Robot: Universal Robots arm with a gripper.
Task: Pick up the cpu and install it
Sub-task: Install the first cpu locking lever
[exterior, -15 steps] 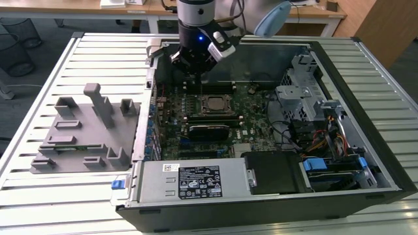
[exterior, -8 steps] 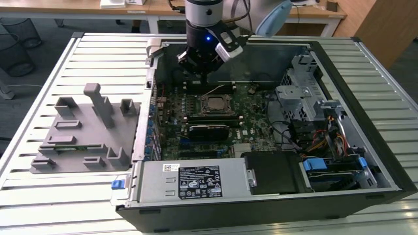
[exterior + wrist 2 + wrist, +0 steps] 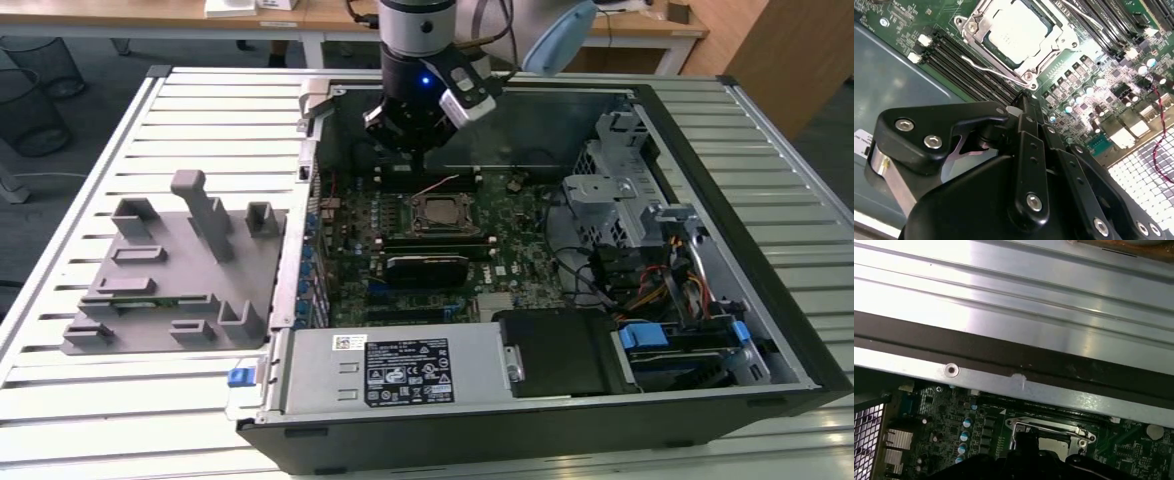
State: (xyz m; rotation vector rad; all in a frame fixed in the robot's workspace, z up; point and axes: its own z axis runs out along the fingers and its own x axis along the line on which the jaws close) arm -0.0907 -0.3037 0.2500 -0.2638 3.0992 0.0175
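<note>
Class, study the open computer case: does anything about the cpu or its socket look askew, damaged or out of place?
Nothing stands out. The cpu lies flat and square inside its socket frame on the motherboard, with no visible damage. The gripper hangs above the board, beside the socket.

The hand [image 3: 416,150] hangs inside the open computer case [image 3: 747,130], just behind the socket where the cpu [image 3: 439,212] lies; above the socket frame [image 3: 1019,37] the way down is open, as the second wrist view shows; beside it run the memory slots [image 3: 974,67], low and flat; toward the exterior view's right the drive cage [image 3: 627,195] and cable bundle [image 3: 641,280] stand tall and crowd that side; nearer the camera the power supply [image 3: 387,370] walls off the front; on the exterior view's left the grey tray [image 3: 174,270] with upright blocks takes up the slatted desk [image 3: 80,180].
</note>
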